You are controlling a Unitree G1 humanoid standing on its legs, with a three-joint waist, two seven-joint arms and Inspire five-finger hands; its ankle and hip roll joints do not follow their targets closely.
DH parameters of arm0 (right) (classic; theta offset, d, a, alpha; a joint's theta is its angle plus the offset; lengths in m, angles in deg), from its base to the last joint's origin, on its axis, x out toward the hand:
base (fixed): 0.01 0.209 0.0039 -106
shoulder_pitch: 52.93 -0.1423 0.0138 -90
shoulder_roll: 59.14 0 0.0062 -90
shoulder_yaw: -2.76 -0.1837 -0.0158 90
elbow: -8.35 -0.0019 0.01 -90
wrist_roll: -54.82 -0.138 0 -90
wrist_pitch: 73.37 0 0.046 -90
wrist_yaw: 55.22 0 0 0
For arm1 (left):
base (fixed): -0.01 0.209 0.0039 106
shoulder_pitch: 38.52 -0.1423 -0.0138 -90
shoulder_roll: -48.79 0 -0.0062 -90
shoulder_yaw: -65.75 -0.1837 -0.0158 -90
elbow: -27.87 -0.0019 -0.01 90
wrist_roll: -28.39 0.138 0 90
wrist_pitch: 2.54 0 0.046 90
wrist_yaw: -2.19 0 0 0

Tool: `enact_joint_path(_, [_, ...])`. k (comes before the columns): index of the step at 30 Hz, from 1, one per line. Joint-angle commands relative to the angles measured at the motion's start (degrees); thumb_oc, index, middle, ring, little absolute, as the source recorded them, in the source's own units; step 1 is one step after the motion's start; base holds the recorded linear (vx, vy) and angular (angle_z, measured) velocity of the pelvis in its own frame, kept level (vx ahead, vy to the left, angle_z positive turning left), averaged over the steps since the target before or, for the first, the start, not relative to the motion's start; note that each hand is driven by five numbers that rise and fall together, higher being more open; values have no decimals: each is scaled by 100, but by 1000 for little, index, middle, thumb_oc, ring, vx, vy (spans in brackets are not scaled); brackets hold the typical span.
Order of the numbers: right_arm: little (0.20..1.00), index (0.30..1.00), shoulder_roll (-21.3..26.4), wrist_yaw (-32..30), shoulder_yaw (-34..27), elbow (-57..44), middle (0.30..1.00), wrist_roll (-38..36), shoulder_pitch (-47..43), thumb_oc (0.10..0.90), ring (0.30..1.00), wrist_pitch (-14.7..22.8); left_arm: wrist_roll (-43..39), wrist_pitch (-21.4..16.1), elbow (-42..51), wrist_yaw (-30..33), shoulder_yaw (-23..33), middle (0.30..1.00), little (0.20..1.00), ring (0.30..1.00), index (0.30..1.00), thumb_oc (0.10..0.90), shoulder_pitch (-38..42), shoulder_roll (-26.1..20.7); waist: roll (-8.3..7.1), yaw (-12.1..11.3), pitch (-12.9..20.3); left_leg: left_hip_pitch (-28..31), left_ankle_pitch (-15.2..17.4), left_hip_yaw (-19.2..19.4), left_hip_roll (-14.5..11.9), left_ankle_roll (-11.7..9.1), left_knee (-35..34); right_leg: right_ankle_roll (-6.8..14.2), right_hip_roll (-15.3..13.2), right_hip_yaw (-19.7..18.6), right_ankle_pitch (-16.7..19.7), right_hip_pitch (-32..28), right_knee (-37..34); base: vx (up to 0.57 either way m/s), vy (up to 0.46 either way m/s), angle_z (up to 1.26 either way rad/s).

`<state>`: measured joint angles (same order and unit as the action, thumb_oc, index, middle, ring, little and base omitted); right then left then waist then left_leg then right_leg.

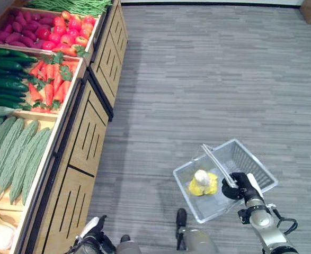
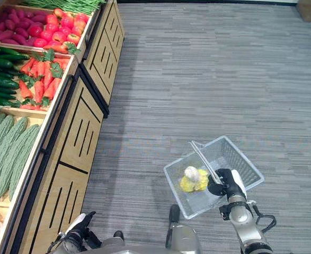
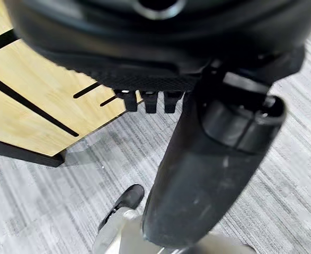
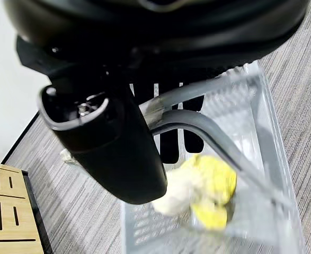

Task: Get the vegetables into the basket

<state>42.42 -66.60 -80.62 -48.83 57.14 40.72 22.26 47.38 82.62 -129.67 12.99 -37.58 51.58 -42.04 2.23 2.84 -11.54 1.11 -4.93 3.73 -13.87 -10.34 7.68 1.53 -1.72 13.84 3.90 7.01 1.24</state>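
R hand (image 1: 239,187) is curled round the grey handles (image 4: 208,132) of the clear basket (image 1: 253,164), near right over the floor (image 1: 208,69). Inside: a yellow-white vegetable (image 1: 202,182), type unclear. L hand (image 1: 94,233) at near left edge, partly cut off, fingers (image 3: 150,100) short stubs; can't tell its state. Other veg on the shelf (image 1: 76,132) at left.

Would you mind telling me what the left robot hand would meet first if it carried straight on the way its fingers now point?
Probably the grey floor beside the produce stand: in its wrist view, the left robot hand points its fingers down at the floor, though depth is unclear.
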Motion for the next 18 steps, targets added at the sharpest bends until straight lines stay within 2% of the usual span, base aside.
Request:
enact_joint_path(1, [300, 300, 353, -302, -441, -767, 300, -95, -61, 400, 300, 632, -241, 32, 78, 123, 14, 1000, 1000, 1000, 1000, 900, -32, -176, -220, -127, 93, -16, -133, -63, 470, 396, 201, 387, -307, -214, -132, 77, 190, 167, -101, 0])
enact_joint_path(3, [300, 300, 409, -360, -494, -733, 300, -81, -88, 400, 300, 628, -151, 33, 20, 119, -62, 1000, 1000, 1000, 1000, 900, 7, -145, -325, -208, 22, -684, 190, 24, 637, 521, -304, 449, -424, -235, -200, -73, 52, 150, -20, 7])
enact_joint_path(4, [300, 300, 409, -361, -494, -731, 300, -81, -88, 400, 300, 629, -150, 33, 18, 120, -64, 1000, 1000, 1000, 1000, 900, 7, -144, -329, -211, 28, -685, 205, 28, 644, 526, -296, 456, -432, -238, -212, -73, 54, 137, 11, 38])
enact_joint_path(6, [300, 300, 426, -405, -471, -728, 300, -33, -142, 400, 300, 632, -69, 38, -8, 123, -140, 1000, 1000, 1000, 1000, 900, 0, -116, -345, -329, -22, -1095, 31, -154, 766, 536, -524, 452, -409, -328, -259, -201, 11, 138, 33, 17])
enact_joint_path(9, [300, 300, 437, -429, -387, -677, 300, 26, -235, 400, 300, 672, 72, -15, -33, -53, -297, 1000, 1000, 1000, 1000, 900, -101, -96, -295, -514, -71, -1526, -461, -448, 835, 448, -998, 432, -291, -517, -437, -468, -6, 222, 87, -35])
enact_joint_path(10, [300, 300, 432, -404, -392, -750, 300, 39, -226, 400, 300, 673, 86, -22, -55, -120, -280, 1000, 1000, 1000, 1000, 900, -140, -110, -290, -533, -72, -1528, -541, -387, 803, 422, -1095, 444, -270, -591, -481, -561, -18, 311, 182, -64])
enact_joint_path(11, [300, 300, 419, -346, -400, -783, 300, 86, -170, 400, 300, 667, 121, 2, 1, -188, -265, 1000, 1000, 1000, 1000, 900, -232, -125, -274, -551, -34, -1434, -575, -162, 733, 445, -1061, 450, -261, -620, -536, -661, -15, 224, 144, -72])
enact_joint_path(12, [300, 300, 418, -345, -401, -788, 300, 87, -164, 400, 300, 665, 121, 5, 8, -190, -266, 1000, 1000, 1000, 1000, 900, -238, -128, -278, -570, -43, -1413, -568, -142, 731, 446, -1064, 451, -263, -639, -538, -671, -13, 220, 160, -66])
enact_joint_path(16, [300, 300, 227, -236, -349, -792, 300, 169, -117, 400, 300, 541, 111, 76, -6, -201, -139, 1000, 1000, 1000, 1000, 900, -408, -114, -344, -622, 81, -1234, -360, 93, 844, 674, -962, 569, -458, -740, -689, -825, 204, 237, 231, -46])
enact_joint_path(17, [300, 300, 137, -197, -305, -803, 300, 183, -135, 400, 300, 516, 101, 82, 1, -207, -119, 1000, 1000, 1000, 1000, 900, -447, -127, -401, -608, 111, -1171, -210, 183, 936, 807, -881, 665, -571, -815, -654, -813, 331, 204, 251, -36])
enact_joint_path(18, [300, 300, 134, -197, -303, -805, 300, 184, -134, 400, 300, 514, 101, 83, 4, -208, -117, 1000, 1000, 1000, 1000, 900, -450, -131, -410, -619, 111, -1167, -202, 198, 939, 811, -876, 669, -578, -830, -659, -808, 339, 184, 263, -17])
